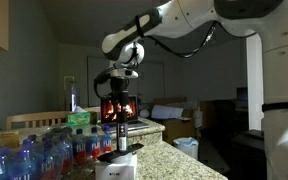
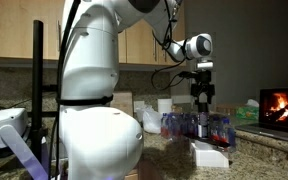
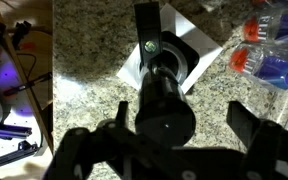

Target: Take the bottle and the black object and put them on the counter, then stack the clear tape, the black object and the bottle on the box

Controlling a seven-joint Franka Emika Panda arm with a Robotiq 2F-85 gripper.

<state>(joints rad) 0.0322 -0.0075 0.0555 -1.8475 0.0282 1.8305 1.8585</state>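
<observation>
Claw [image 3: 169, 128] spread wide, flanking at 9 and 3 o'clock the bottle [image 3: 162, 95], upright on the black object [image 3: 187, 52] atop the box [image 3: 134, 68].

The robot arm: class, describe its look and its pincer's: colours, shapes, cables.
The arm has smooth, rounded, glossy white shells with dark bands at the joints. A black cable runs loosely along its forward part. The pincer is black, with two chunky fingers.
</observation>
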